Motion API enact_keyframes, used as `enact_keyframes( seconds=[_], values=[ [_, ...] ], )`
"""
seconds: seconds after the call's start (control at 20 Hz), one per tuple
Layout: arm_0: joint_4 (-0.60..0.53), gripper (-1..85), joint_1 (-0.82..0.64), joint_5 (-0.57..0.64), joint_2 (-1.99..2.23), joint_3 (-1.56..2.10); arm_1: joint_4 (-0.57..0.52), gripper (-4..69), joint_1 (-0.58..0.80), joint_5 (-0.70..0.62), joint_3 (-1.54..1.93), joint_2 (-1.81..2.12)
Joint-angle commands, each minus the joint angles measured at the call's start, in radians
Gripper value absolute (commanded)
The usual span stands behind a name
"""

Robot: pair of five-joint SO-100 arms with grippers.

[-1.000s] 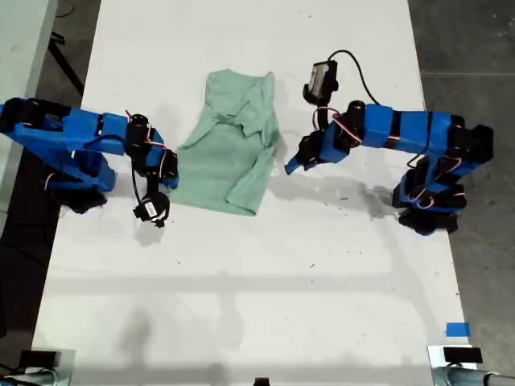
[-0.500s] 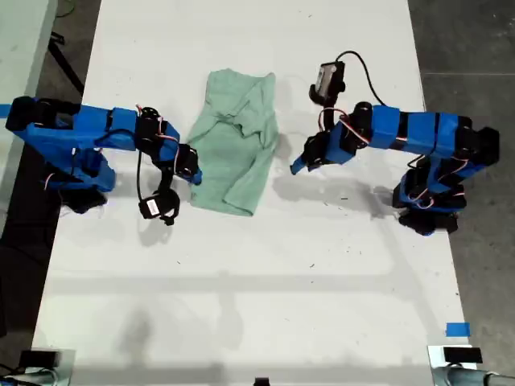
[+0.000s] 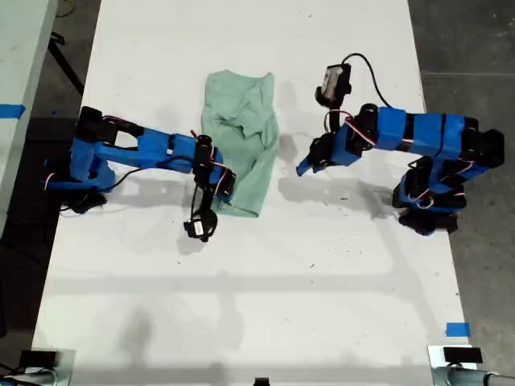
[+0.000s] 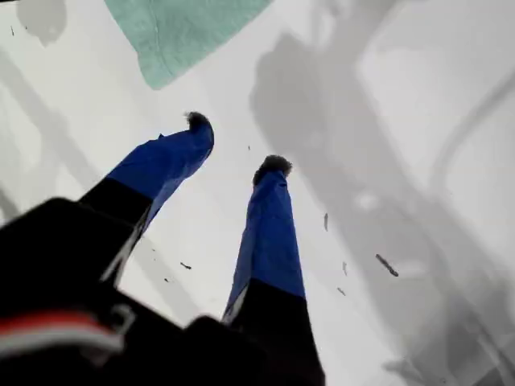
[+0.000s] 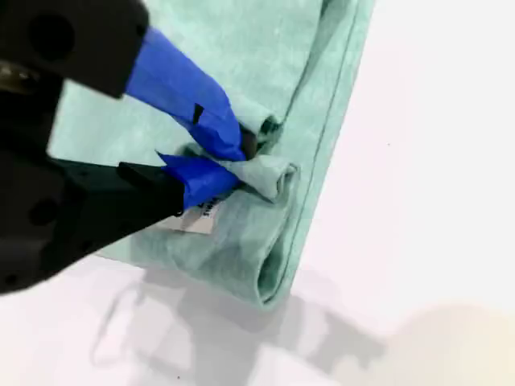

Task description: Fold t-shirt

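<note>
T-shirt (image 3: 239, 138): one, pale mint-green.
Arms: two, blue.
Grippers: two, namely my first gripper (image 4: 233, 143) and my second gripper (image 5: 241, 161).
Wrist cameras: two.
Bench (image 3: 265, 289): one, white.
Blue tape patches: two, at the edges of the exterior view.

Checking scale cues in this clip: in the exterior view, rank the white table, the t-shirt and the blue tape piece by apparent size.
1. White table
2. Mint-green t-shirt
3. Blue tape piece, by far the smallest.
</note>
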Motion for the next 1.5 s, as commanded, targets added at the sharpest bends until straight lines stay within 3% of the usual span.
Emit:
enact_keyframes(
  seconds=[0.0, 0.1, 0.3, 0.45, 0.55, 0.65, 0.75, 0.8, 1.1, 1.45],
  values=[
    [0.124, 29.3, 0.029, 0.011, -0.04, -0.195, -0.017, 15.7, 0.005, 0.009, -0.002, 0.063],
    [0.215, 34.0, 0.032, 0.017, 0.032, -0.236, -0.023, 15.6, 0.005, 0.011, 0.014, 0.069],
    [0.344, 33.6, 0.021, 0.072, 0.322, -0.258, -0.046, 15.5, 0.012, 0.02, 0.04, 0.072],
    [0.46, 33.4, 0.003, 0.025, 0.457, -0.141, -0.091, 15.5, 0.006, 0.034, 0.084, 0.091],
    [0.399, 33.7, 0.028, -0.069, 0.563, 0.1, -0.115, 12.3, -0.021, 0.035, 0.091, 0.072],
    [0.233, 33.5, 0.077, -0.196, 0.723, 0.4, -0.141, 13.6, -0.06, 0.066, 0.104, 0.057],
    [0.043, 32.6, 0.109, -0.273, 0.845, 0.646, -0.204, 24.4, -0.112, 0.109, 0.11, 0.002],
    [0.015, 32.6, 0.117, -0.298, 0.85, 0.683, -0.227, 27.3, -0.135, 0.133, 0.094, -0.055],
    [-0.061, 33.1, 0.086, -0.31, 0.706, 0.637, -0.21, 32.4, -0.17, 0.164, -0.198, -0.41],
    [-0.08, 32.9, 0.029, -0.29, 0.495, 0.5, -0.098, 33.0, -0.149, 0.132, -0.546, -0.718]
  ],
)
